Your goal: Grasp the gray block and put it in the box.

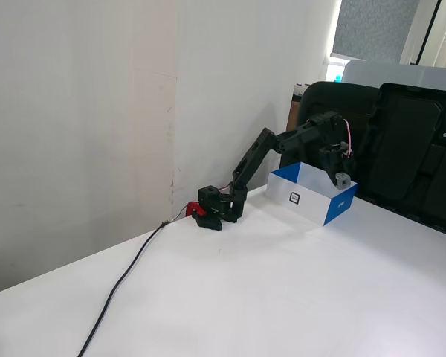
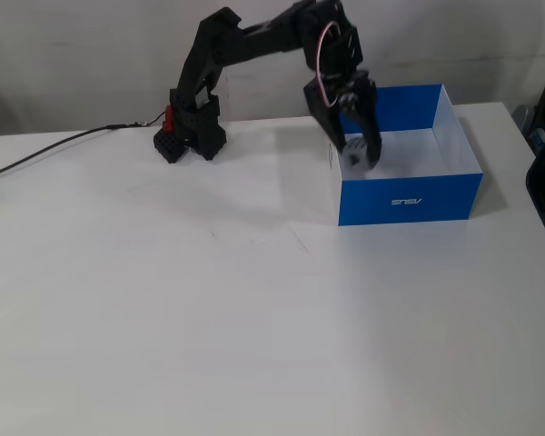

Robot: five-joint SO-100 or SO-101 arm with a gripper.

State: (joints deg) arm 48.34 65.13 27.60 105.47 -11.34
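In both fixed views my gripper [image 2: 361,154] [image 1: 342,177] hangs over the blue and white box [image 2: 409,194] [image 1: 312,202], pointing down into it. It is shut on the tiny gray block [image 2: 355,158] [image 1: 343,178], which sits at the fingertips above the box's white inside. The box stands on the white table to the right of my arm's base [image 2: 186,138] in one fixed view; its small square black mark [image 1: 294,198] shows on its white side in the other.
A black cable [image 2: 45,154] runs left from the base across the table. A dark office chair [image 1: 401,149] stands behind the box, and a white wall is close behind the arm.
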